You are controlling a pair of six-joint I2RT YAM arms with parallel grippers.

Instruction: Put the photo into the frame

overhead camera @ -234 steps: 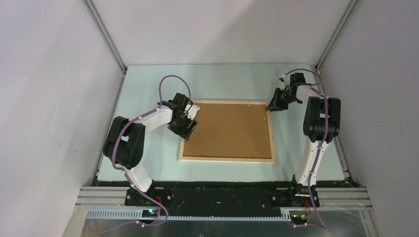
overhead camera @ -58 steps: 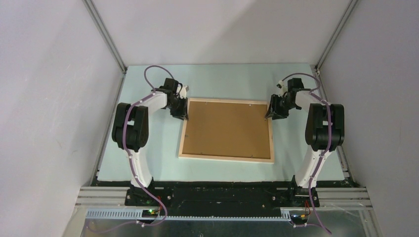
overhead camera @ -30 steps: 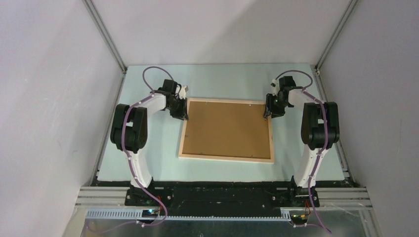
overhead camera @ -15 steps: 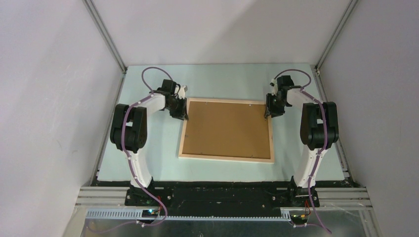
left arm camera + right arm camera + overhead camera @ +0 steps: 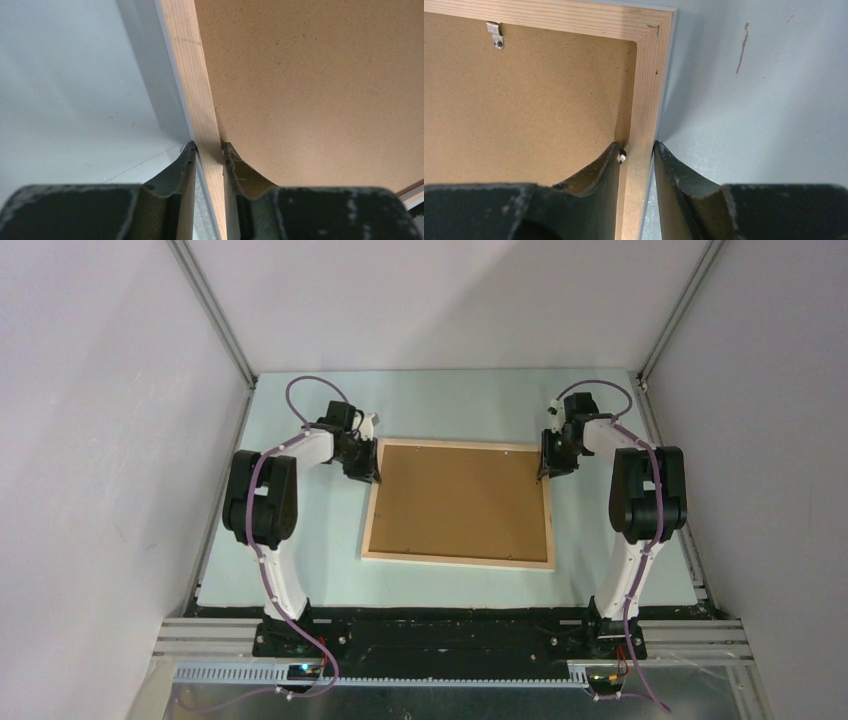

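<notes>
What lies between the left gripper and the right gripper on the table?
The frame, with its brown backing board; the top external view shows it.

A pale blue-green table point(image 5: 450, 405) sits inside a small booth. Plain white walls stand on three sides: the left wall point(image 5: 100, 440), the back wall point(image 5: 440, 300) and the right wall point(image 5: 770, 440). Thin grey metal posts point(image 5: 212, 310) run up the two back corners. A black strip point(image 5: 450, 632) lies along the table's near edge, with a silver metal rail point(image 5: 450, 676) below it. The table has a few small brown marks point(image 5: 742, 47).
</notes>
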